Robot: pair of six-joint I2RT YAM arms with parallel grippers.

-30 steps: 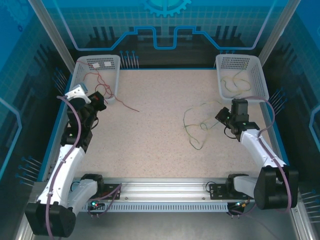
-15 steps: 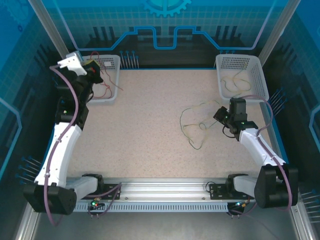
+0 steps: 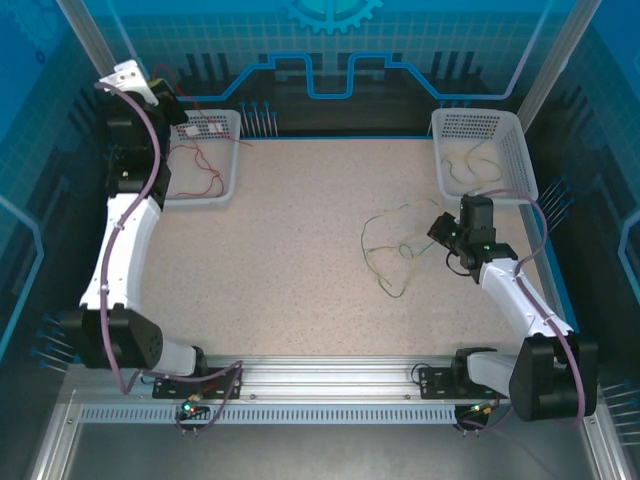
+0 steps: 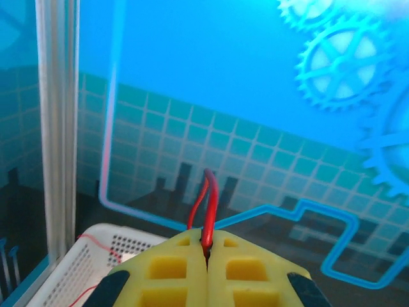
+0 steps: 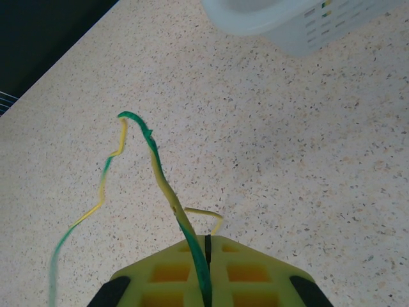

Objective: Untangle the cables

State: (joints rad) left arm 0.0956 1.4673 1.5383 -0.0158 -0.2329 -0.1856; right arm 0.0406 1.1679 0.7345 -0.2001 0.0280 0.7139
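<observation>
My left gripper [image 3: 160, 88] is raised high at the back left, above the left white basket [image 3: 202, 199]. It is shut on a red cable [image 3: 203, 160] that hangs down into that basket. In the left wrist view the yellow pads [image 4: 179, 265] of the left gripper [image 4: 206, 246] pinch a loop of the red cable [image 4: 210, 201]. My right gripper [image 3: 441, 231] sits low over the table at the right, shut on a green-and-yellow cable [image 3: 383, 250] that trails in loops to the left. The right wrist view has the same cable [image 5: 161, 176] running out of the right gripper [image 5: 206, 240].
The right white basket [image 3: 512, 150] at the back right holds a pale yellow cable [image 3: 470, 165]; its corner [image 5: 287, 19] lies ahead of my right gripper. The left basket's rim [image 4: 77, 256] lies below the left gripper. Blue walls and metal posts enclose the table.
My left arm has risen and swung back, lifting the red cable off the table and over the left basket. The right gripper has barely moved; its cable loops shifted slightly.
</observation>
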